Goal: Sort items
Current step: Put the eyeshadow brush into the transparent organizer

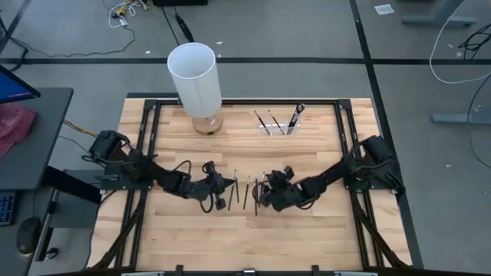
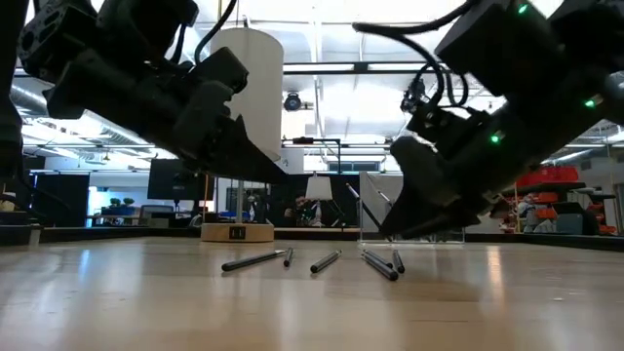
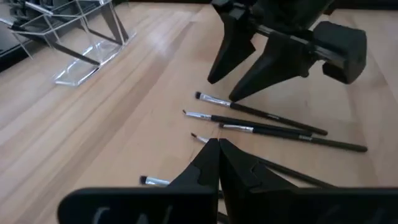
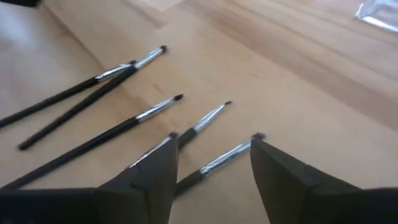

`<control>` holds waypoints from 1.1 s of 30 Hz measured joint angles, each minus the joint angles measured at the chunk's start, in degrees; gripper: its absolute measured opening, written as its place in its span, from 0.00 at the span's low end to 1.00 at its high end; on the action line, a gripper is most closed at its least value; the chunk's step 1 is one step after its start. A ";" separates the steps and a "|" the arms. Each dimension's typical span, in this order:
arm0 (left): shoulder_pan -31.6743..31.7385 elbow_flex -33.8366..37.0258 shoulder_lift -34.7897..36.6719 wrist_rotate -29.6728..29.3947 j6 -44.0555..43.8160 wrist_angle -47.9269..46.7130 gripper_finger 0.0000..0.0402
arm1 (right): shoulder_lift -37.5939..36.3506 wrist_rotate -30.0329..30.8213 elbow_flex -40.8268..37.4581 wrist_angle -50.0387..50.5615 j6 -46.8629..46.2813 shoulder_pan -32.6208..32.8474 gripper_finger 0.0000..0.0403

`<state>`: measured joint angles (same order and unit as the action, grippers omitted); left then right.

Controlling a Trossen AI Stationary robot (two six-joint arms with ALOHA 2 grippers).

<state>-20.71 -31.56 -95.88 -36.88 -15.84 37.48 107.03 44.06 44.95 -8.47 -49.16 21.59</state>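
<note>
Brushes [image 1: 245,190] lie loose on the wooden table [image 1: 307,238], in a small scatter well in front of the clear holder [image 1: 276,123], which already has a few sticks standing in it; the tall white cylinder [image 1: 195,77] stands beside that holder. In the right wrist view five or six thin dark handles with silver ferrules [image 4: 152,111] and tiny bristle tips lie flat, some crossing. The right gripper [image 4: 211,163] hangs low over this scatter with its fingers parted, straddling two brushes and holding nothing. The left gripper [image 3: 217,152] sits just on the other side of the scatter from it, fingers closed together with nothing between them. These sticks look light, stiff and smooth, likely to roll or skid when nudged. The dark handle near mid-length seems the safest place to pinch; the bristle ends look delicate and the ferrules slippery.
</note>
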 joint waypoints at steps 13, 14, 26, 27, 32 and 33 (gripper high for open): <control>0.33 0.03 0.00 0.04 0.59 0.37 0.02 | 4.69 -3.97 0.26 0.67 2.19 -0.49 0.46; 0.33 0.03 0.00 0.03 0.59 0.39 0.02 | 4.67 -5.16 0.26 1.67 2.91 -0.47 0.45; -0.09 0.03 -0.02 0.26 -0.05 0.46 0.02 | 0.53 -8.28 -0.30 2.67 13.65 0.57 0.34; -0.09 0.03 -0.02 0.28 -0.04 0.46 0.02 | -0.99 -9.74 -0.43 3.92 14.97 0.67 0.34; 0.02 0.03 -0.02 0.28 -0.02 0.48 0.02 | -9.62 -14.99 -0.37 11.05 19.80 0.82 0.36; 0.02 0.03 -0.02 0.28 -0.02 0.48 0.02 | -11.22 -15.90 -0.42 13.42 20.26 0.69 0.37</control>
<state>-20.69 -31.53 -95.90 -36.60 -15.86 37.95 95.82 28.16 44.53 4.95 -28.90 22.28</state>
